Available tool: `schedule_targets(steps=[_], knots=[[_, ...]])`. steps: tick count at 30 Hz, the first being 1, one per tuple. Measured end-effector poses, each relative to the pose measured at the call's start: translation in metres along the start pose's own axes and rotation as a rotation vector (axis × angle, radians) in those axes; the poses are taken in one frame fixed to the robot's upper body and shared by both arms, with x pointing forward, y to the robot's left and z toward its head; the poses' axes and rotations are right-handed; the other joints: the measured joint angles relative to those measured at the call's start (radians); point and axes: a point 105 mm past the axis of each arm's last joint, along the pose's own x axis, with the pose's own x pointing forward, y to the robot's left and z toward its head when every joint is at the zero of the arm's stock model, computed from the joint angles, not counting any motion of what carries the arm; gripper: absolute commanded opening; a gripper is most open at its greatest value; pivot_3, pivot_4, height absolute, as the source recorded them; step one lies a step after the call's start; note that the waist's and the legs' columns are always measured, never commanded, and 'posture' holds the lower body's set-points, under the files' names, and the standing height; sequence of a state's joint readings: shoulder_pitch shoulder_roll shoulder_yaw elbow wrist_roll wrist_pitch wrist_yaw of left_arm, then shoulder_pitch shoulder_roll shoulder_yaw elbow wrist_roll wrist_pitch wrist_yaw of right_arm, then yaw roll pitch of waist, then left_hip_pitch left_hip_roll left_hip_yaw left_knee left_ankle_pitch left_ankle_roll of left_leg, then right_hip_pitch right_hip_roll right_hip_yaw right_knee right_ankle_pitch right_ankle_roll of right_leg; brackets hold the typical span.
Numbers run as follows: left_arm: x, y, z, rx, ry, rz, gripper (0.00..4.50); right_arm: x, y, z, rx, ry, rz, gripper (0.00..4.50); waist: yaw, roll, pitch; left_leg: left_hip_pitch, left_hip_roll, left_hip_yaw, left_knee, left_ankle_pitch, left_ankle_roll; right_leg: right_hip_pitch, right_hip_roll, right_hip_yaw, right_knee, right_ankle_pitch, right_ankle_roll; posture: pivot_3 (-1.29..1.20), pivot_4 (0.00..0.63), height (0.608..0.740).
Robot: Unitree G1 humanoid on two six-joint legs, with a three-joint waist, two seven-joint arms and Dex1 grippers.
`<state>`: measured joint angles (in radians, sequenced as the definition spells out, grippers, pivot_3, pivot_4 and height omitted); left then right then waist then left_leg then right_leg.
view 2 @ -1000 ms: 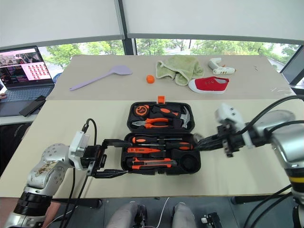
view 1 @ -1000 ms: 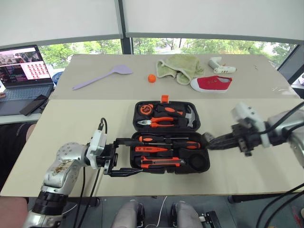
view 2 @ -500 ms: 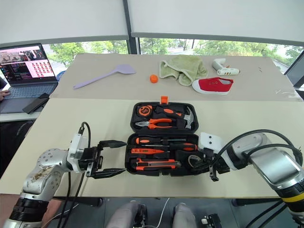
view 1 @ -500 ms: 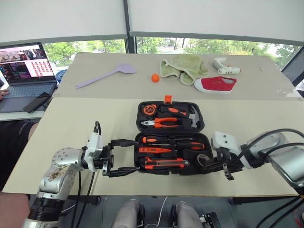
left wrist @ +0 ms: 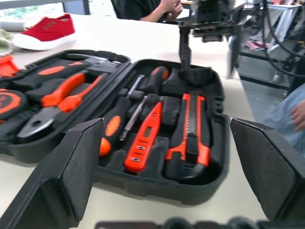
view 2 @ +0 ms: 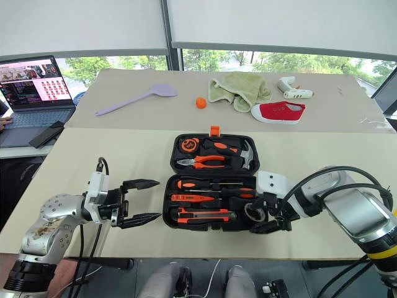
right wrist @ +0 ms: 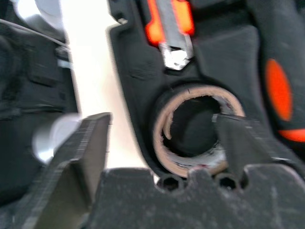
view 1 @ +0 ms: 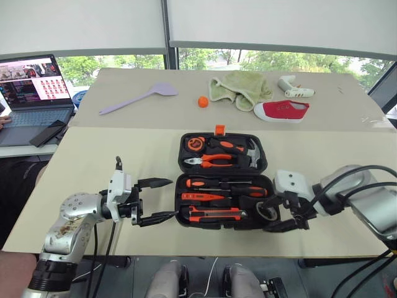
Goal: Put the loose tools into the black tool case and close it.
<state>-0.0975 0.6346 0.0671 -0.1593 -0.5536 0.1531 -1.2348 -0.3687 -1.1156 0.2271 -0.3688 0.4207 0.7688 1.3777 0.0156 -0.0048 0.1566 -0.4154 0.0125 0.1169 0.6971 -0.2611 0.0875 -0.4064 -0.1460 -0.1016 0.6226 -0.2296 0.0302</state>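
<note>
Since the earlier frames, my right gripper (view 2: 263, 218) has dropped from above the bench to the near right corner of the black tool case (view 2: 211, 186) and its fingers have opened; my left gripper (view 2: 144, 202) has drawn slightly back from the case's left end. The tape roll (right wrist: 195, 131) now sits in its round pocket at that corner, with one of my right fingers (right wrist: 240, 138) inside its core and the other outside the case wall; the fingers stand wide apart and grip nothing. My left fingers are also spread wide and empty, pointing level toward the case's left end, just beside it but not touching. The case lies open on the bench (view 1: 93, 161), its long axis running left to right across my front, with the hinge along the middle and the lid half on the far side carrying the orange latch (view 1: 218, 130). The near half holds the two long screwdrivers (view 1: 226, 184), the tester screwdriver (left wrist: 145, 138) and the utility knife (left wrist: 190, 136), all lying parallel to that long axis. I judge loading complete; closing remains. The lid must swing toward me about the hinge, so the coming move turns on reaching its left and right ends. Both grippers are at the near half, one at each end, and my right finger must first clear the roll.
</note>
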Motion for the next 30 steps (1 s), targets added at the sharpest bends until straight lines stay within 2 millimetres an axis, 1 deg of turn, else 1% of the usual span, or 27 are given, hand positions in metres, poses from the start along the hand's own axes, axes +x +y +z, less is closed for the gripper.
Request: schedule_targets(steps=[1, 3, 5, 6, 7, 8, 9, 10, 11, 13, 14, 16, 18, 20, 21, 23, 27, 30], knots=[[-0.002, 0.005, -0.001, -0.022, 0.008, 0.038, 4.5, -0.009, 0.002, 0.005, 0.016, -0.067, 0.029, 4.45, 0.0, 0.0, 0.001, 0.0, 0.0, 0.0, 0.0, 0.0, 0.0, 0.0, 0.0, 0.0, 0.0, 0.0, 0.0, 0.0, 0.15, 0.74], [-0.006, 0.015, -0.003, -0.052, 0.018, 0.107, 4.5, -0.029, 0.0, 0.014, 0.016, -0.157, 0.016, 4.45, 0.0, -0.001, 0.001, 0.0, 0.0, 0.0, 0.0, 0.0, 0.0, 0.001, 0.0, 0.0, 0.0, 0.0, 0.0, 0.0, 0.15, 0.74], [-0.008, 0.019, -0.004, -0.059, 0.023, 0.13, 3.98, -0.04, -0.003, 0.016, 0.016, -0.197, -0.013, 4.5, -0.001, -0.002, 0.001, 0.0, 0.0, -0.001, 0.0, 0.0, 0.0, 0.001, 0.0, 0.0, 0.0, 0.0, 0.0, 0.0, 0.15, 0.74], [-0.008, 0.022, -0.004, -0.062, 0.024, 0.146, 3.73, -0.044, -0.007, 0.013, 0.037, -0.233, -0.031, 4.5, 0.0, -0.002, 0.001, 0.0, 0.0, -0.001, 0.0, 0.0, 0.0, 0.001, 0.0, 0.0, 0.0, 0.0, 0.0, 0.0, 0.15, 0.74], [-0.008, 0.027, -0.005, -0.071, 0.028, 0.173, 3.29, -0.048, -0.013, 0.009, 0.065, -0.267, -0.056, 4.5, 0.002, -0.003, 0.001, 0.0, 0.0, -0.001, 0.0, 0.0, 0.0, 0.001, 0.0, 0.0, 0.0, 0.0, 0.0, 0.0, 0.15, 0.74], [-0.008, 0.035, -0.007, -0.076, 0.041, 0.213, 2.98, -0.051, -0.021, 0.005, 0.081, -0.311, -0.097, 4.5, 0.003, -0.003, 0.001, 0.0, 0.0, 0.0, 0.0, 0.0, 0.0, 0.001, 0.001, 0.0, 0.001, 0.0, 0.0, 0.0, 0.15, 0.74], [-0.008, 0.046, -0.008, -0.079, 0.054, 0.26, 2.63, -0.055, -0.033, 0.001, 0.084, -0.358, -0.164, 4.0, 0.005, -0.004, 0.002, 0.0, 0.0, 0.0, 0.001, 0.0, 0.0, 0.001, 0.002, -0.001, 0.001, 0.0, 0.0, 0.0, 0.15, 0.74], [-0.007, 0.057, -0.008, -0.072, 0.067, 0.308, 2.25, -0.057, -0.048, -0.005, 0.07, -0.389, -0.25, 3.83, 0.006, -0.005, 0.002, 0.0, 0.0, 0.0, 0.001, 0.001, -0.001, 0.001, 0.003, -0.001, 0.002, 0.001, 0.0, 0.0, 0.15, 0.74], [-0.005, 0.065, -0.008, -0.065, 0.075, 0.341, 1.81, -0.057, -0.06, -0.014, 0.061, -0.398, -0.325, 3.44, 0.006, -0.005, 0.002, 0.0, -0.001, 0.001, 0.001, 0.001, -0.001, 0.001, 0.003, -0.001, 0.002, 0.001, 0.0, 0.0, 0.15, 0.74], [-0.002, 0.072, -0.011, -0.061, 0.104, 0.364, 1.04, -0.053, -0.077, -0.028, 0.024, -0.374, -0.429, 2.76, 0.001, -0.005, 0.002, 0.001, -0.002, 0.003, 0.0, 0.001, -0.001, 0.0, 0.004, 0.001, 0.003, 0.001, 0.001, 0.0, 0.15, 0.74], [0.001, 0.074, -0.015, -0.068, 0.119, 0.369, 0.62, -0.052, -0.084, -0.032, 0.002, -0.358, -0.471, 2.35, -0.002, -0.005, 0.002, 0.0, -0.002, 0.004, 0.0, 0.001, -0.001, 0.0, 0.004, 0.001, 0.003, 0.001, 0.001, 0.0, 0.15, 0.74], [0.007, 0.077, -0.024, -0.097, 0.161, 0.374, 0.01, -0.049, -0.1, -0.032, -0.053, -0.348, -0.557, 1.73, -0.007, -0.005, 0.002, 0.001, -0.001, 0.004, 0.001, 0.002, -0.002, 0.0, 0.007, 0.002, 0.003, 0.001, 0.001, 0.0, 0.15, 0.74], [0.018, 0.074, -0.032, -0.124, 0.198, 0.331, 0.0, -0.043, -0.111, -0.029, -0.087, -0.356, -0.607, 1.1, -0.011, -0.005, 0.002, 0.001, 0.0, 0.005, 0.001, 0.003, -0.003, 0.001, 0.01, 0.002, 0.002, 0.001, 0.001, 0.0, 0.15, 0.74], [0.036, 0.07, -0.037, -0.133, 0.208, 0.276, 0.0, -0.027, -0.114, -0.029, -0.108, -0.356, -0.59, 0.35, -0.011, -0.006, 0.002, 0.001, 0.001, 0.004, 0.0, 0.004, -0.005, 0.0, 0.011, 0.003, 0.002, 0.0, 0.001, 0.0, 0.15, 0.74], [0.041, 0.068, -0.04, -0.137, 0.218, 0.253, 0.0, -0.018, -0.113, -0.029, -0.113, -0.349, -0.569, 0.09, -0.01, -0.006, 0.003, 0.001, 0.001, 0.004, 0.0, 0.004, -0.005, 0.0, 0.012, 0.003, 0.002, 0.0, 0.001, 0.0, 0.15, 0.74], [0.046, 0.069, -0.043, -0.142, 0.231, 0.24, 0.0, -0.011, -0.111, -0.029, -0.117, -0.354, -0.55, 0.09, -0.008, -0.005, 0.003, 0.001, 0.002, 0.004, 0.0, 0.004, -0.005, 0.0, 0.012, 0.003, 0.002, 0.0, 0.0, 0.0, 0.15, 0.74], [0.054, 0.065, -0.044, -0.133, 0.242, 0.207, 0.0, -0.012, -0.106, -0.033, -0.113, -0.347, -0.554, 0.09, -0.002, -0.005, 0.003, 0.001, 0.001, 0.004, 0.0, 0.004, -0.005, 0.001, 0.011, 0.004, 0.002, 0.0, 0.0, 0.0, 0.15, 0.74], [0.06, 0.059, -0.048, -0.138, 0.248, 0.171, 0.0, -0.015, -0.095, -0.04, -0.102, -0.328, -0.554, 0.09, 0.004, -0.005, 0.003, 0.001, 0.001, 0.003, 0.0, 0.004, -0.005, 0.001, 0.011, 0.003, 0.002, 0.0, 0.001, 0.0, 0.15, 0.74]])
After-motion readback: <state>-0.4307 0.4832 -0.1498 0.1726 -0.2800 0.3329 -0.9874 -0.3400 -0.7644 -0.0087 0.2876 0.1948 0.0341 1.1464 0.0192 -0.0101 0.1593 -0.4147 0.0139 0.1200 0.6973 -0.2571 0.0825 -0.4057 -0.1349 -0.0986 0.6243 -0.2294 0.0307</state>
